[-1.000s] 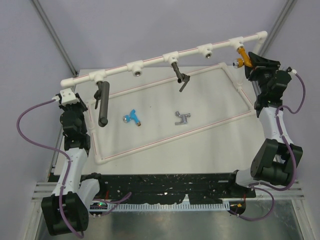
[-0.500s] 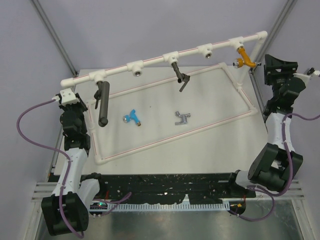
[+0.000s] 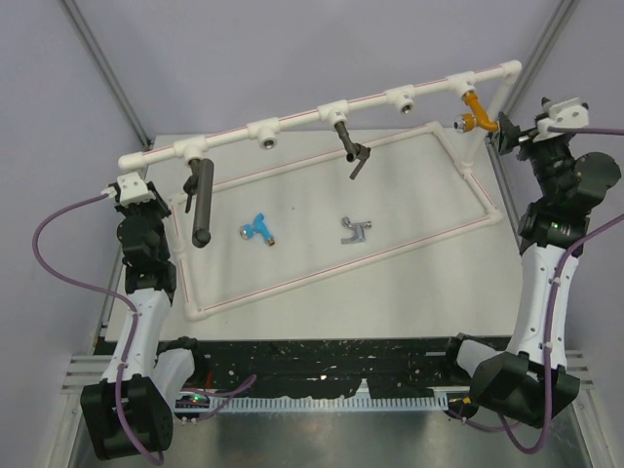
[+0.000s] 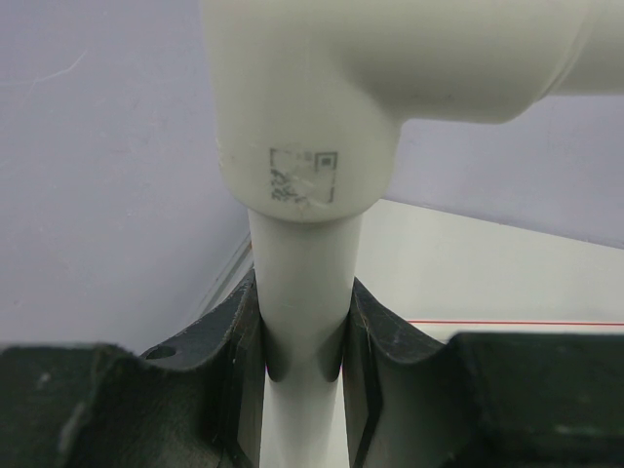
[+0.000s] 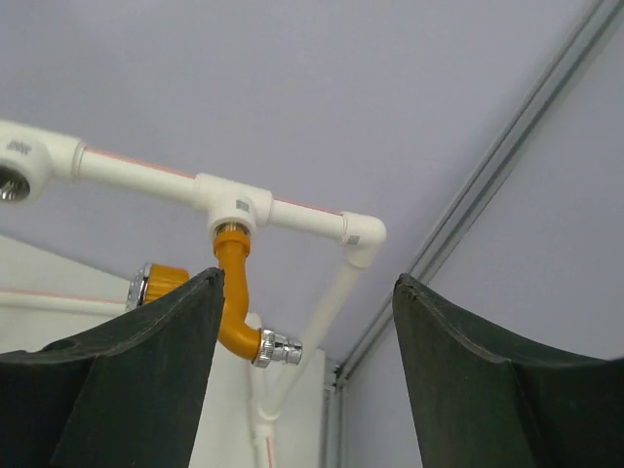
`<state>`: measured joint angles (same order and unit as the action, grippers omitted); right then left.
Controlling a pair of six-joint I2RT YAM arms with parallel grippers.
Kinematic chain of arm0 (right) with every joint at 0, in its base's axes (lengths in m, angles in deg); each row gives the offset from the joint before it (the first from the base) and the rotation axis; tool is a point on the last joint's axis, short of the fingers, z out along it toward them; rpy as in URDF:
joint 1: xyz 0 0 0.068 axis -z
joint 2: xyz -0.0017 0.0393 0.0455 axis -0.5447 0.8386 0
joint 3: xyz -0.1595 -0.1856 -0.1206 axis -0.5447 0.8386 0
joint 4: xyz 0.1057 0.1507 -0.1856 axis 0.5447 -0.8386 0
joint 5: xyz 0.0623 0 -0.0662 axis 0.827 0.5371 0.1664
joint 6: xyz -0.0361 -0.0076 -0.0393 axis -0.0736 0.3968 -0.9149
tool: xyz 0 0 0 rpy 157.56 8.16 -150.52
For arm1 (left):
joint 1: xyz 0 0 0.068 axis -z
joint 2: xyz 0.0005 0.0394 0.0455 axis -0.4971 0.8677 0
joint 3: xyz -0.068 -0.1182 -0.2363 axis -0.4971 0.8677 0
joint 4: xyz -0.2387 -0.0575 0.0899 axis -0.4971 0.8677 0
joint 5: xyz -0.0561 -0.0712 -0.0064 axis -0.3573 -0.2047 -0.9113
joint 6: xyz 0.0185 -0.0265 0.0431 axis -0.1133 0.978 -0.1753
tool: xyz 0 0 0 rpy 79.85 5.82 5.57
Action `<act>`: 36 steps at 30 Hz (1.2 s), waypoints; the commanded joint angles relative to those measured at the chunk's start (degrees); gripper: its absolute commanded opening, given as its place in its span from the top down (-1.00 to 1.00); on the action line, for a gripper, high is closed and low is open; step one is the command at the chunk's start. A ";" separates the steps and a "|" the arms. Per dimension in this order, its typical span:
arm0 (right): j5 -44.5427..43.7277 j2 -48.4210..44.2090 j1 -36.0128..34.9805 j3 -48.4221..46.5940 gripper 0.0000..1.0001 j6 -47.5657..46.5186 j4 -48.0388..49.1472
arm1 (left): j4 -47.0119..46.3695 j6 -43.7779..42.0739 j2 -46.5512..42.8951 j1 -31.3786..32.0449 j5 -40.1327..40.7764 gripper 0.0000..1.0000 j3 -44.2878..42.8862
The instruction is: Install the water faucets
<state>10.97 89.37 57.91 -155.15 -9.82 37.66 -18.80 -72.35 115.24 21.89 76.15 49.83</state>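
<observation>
Currently orange faucet [image 3: 474,112] is sitting installed on white pipe [image 3: 292,122]; blue faucet [image 3: 258,229] and silver faucet [image 3: 356,231] are lying uninstalled on table [image 3: 409,292]. Left jaws are clamping the pipe, right jaws are gaping empty.

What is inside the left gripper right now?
The left gripper holds a white pipe upright between its fingers, clamped just below the elbow joint. The pipe's lower part is cut off by the edge of the wrist view, so what it joins below cannot be seen.
</observation>
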 commanded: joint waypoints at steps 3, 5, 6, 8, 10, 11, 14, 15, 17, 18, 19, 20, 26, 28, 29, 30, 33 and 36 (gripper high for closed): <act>-3.40 -1.90 -8.72 5.12 -0.51 -45.16 -10.13 | -1.64 1.75 -1.01 1.16 -2.89 1.00 -1.21; -3.86 -2.34 -9.78 5.91 -0.51 -48.95 -9.96 | -1.64 1.75 -1.10 1.16 -2.98 1.00 -1.21; -4.12 -2.43 -10.05 6.09 -0.51 -50.35 -9.69 | -1.64 1.75 -1.10 1.16 -2.90 1.00 -1.13; -5.00 -2.43 -10.75 6.80 -0.51 -52.19 -7.59 | -1.55 1.75 -1.28 1.16 -2.81 1.00 -1.13; -5.53 -1.73 -11.11 7.32 -0.51 -54.21 -5.92 | -1.46 1.67 -1.45 1.24 -2.81 1.00 -1.13; -5.53 -1.29 -11.11 7.06 -0.52 -54.31 -4.96 | -1.46 1.67 -1.28 1.16 -2.72 1.00 -1.13; -4.56 1.43 -11.72 5.22 -0.52 -55.80 -5.73 | -1.46 1.75 -1.10 1.16 -2.81 1.00 -1.13; -4.39 2.31 -11.90 4.52 -0.51 -55.98 -5.82 | -1.46 1.75 -1.10 1.16 -2.98 1.00 -1.13; -3.68 3.80 -12.42 3.99 -0.51 -57.30 -5.91 | -1.55 1.75 -1.01 1.16 -2.81 1.00 -1.13; -3.77 4.16 -12.86 3.72 -0.50 -58.17 -6.26 | -1.46 1.75 -1.19 1.24 -2.81 1.00 -1.21; -3.86 5.03 -13.13 3.11 -0.50 -58.79 -7.22 | -1.46 1.67 -1.19 1.07 -2.81 1.00 -1.13; -4.21 5.30 -13.39 2.93 -0.49 -59.23 -7.23 | -1.46 1.67 -1.19 1.15 -2.72 1.00 -1.13; -5.61 8.20 -14.18 4.95 -0.45 -55.56 1.62 | -1.55 1.75 -1.01 1.16 -2.81 1.00 -1.13; -6.05 9.25 -14.27 4.87 -0.41 -51.25 4.53 | -1.55 1.67 -1.10 1.16 -2.63 1.00 -1.21; -6.32 9.70 -14.36 4.95 -0.38 -48.80 5.42 | -1.46 1.58 -1.27 1.16 -2.46 1.00 -1.04; -6.49 10.57 -14.27 5.04 -0.36 -47.47 7.34 | -1.46 1.58 -1.28 1.16 -2.46 1.00 -1.12; -6.93 11.98 -14.27 4.43 -0.19 -39.31 9.55 | -1.37 1.58 -1.36 1.16 -2.45 1.00 -1.04; -6.93 13.21 -14.27 3.11 -0.03 -30.79 10.17 | -1.37 1.49 -1.45 1.16 -2.37 1.00 -1.04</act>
<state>5.17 101.71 43.85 -149.18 -54.13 41.79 -18.58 -72.30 115.07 21.89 76.17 49.83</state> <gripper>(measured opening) 0.557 0.339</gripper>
